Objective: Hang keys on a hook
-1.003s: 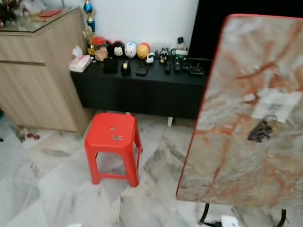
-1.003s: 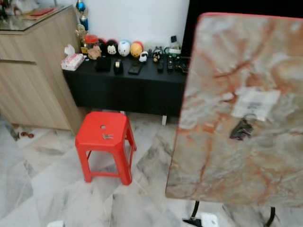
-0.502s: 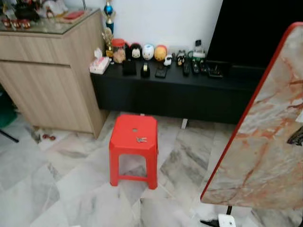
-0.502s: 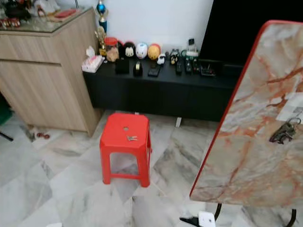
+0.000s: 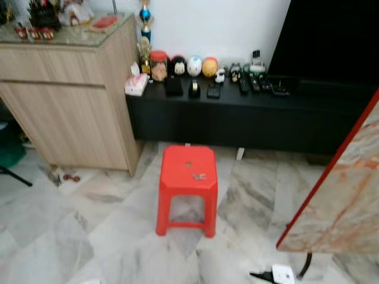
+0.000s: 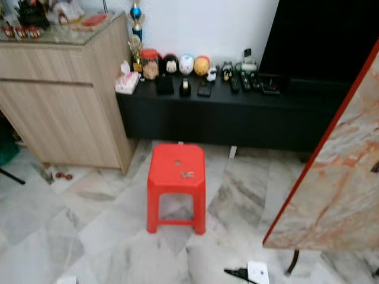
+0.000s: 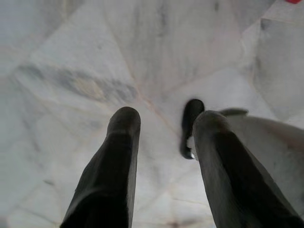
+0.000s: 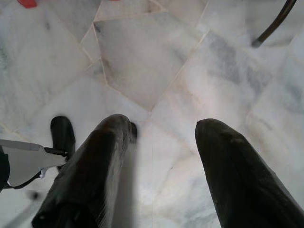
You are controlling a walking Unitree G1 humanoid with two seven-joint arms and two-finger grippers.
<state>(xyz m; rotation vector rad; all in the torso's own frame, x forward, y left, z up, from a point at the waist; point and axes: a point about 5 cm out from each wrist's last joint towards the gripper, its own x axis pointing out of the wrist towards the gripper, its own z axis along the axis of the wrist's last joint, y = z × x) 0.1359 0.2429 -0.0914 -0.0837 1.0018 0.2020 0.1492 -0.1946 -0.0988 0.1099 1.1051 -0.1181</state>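
A small bunch of keys (image 5: 199,176) lies on the seat of a red plastic stool (image 5: 188,171) standing on the marble floor near the middle of the eye views. At the right edge leans a marble-patterned board (image 5: 349,201) with a red rim; a dark object (image 6: 375,168) shows on it at the frame's border. My left gripper (image 7: 167,116) hangs open over the floor, nothing between its fingers. My right gripper (image 8: 162,123) is also open above bare floor tiles.
A wooden cabinet (image 5: 71,106) stands at the left. Behind the stool, a low black console (image 5: 237,115) carries figurines, remotes and a tissue box (image 5: 136,84), below a dark screen. A white part of my right gripper shows above the floor by the board's leg.
The camera has turned left: the stool now sits near the centre and the board has slid to the right edge, its dark hanging object almost out of frame. Nothing itself has moved.
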